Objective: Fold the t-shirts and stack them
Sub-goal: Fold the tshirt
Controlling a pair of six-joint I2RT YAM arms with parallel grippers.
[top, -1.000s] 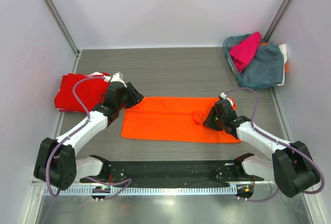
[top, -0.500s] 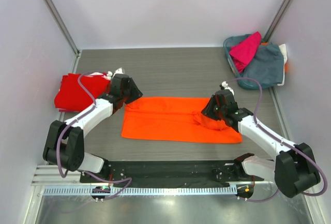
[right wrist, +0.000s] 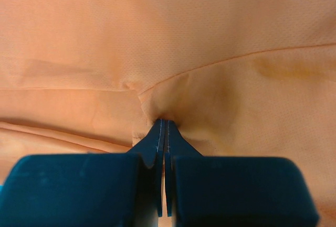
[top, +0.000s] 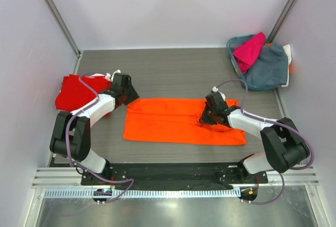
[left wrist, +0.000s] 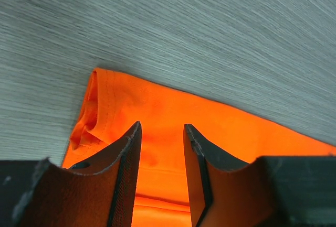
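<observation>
An orange t-shirt (top: pixel 168 121) lies folded into a long flat strip in the middle of the table. My left gripper (top: pixel 130 97) is over its far left corner and stands open. In the left wrist view the orange t-shirt (left wrist: pixel 226 127) shows through the gap of the left gripper (left wrist: pixel 161 127). My right gripper (top: pixel 206 117) is down on the strip's right part, shut on a pinch of the orange t-shirt (right wrist: pixel 157 38), whose creases run into the tips of the right gripper (right wrist: pixel 164 121). A folded red t-shirt (top: pixel 73 95) lies at the left edge. A magenta t-shirt (top: pixel 249 49) hangs from the basket.
A blue-grey basket (top: pixel 265 69) with clothes stands in the far right corner. Metal frame posts rise at both back corners, with white walls all round. The black base rail (top: pixel 168 173) runs along the near edge.
The right gripper has slid a little left along the orange shirt and shut on its fabric. The left arm has drawn back, with its gripper now at the shirt's far left corner.
</observation>
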